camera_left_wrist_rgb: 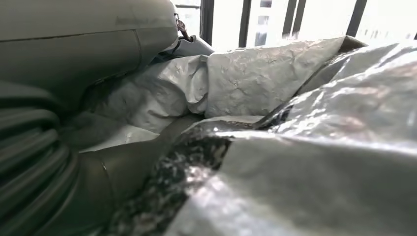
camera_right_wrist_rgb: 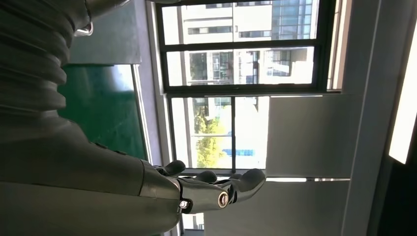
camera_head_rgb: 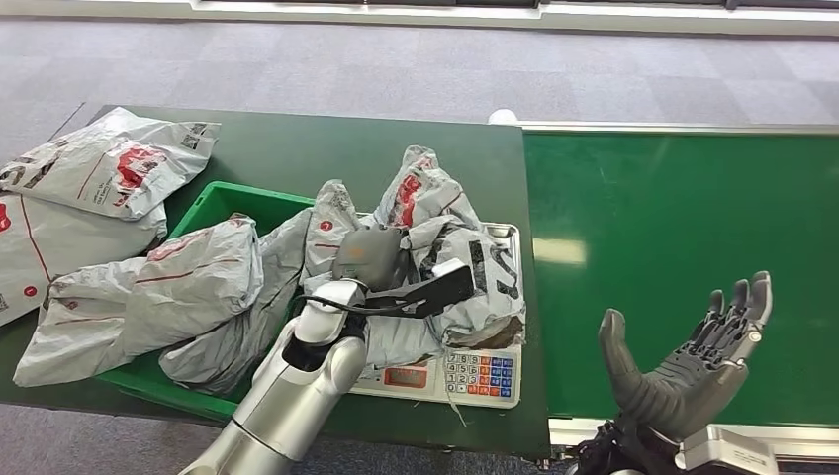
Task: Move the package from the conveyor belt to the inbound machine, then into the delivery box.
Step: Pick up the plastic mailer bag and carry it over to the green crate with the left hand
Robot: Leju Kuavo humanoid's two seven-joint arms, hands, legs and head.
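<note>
Over the scale (camera_head_rgb: 500, 368), a crumpled grey package (camera_head_rgb: 465, 267) lies directly under and ahead of the left hand (camera_head_rgb: 368, 259), whose grip cannot be seen. Well apart, the right hand (camera_head_rgb: 693, 361) hovers open, palm up, over the green belt (camera_head_rgb: 673, 247). Left hand is nearer; the bin (camera_head_rgb: 213, 203) sits just beside it.

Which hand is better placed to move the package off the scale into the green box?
Left. The left hand is already closed on the package over the scale, beside the green box. The right hand hovers open-palmed over the conveyor.
</note>
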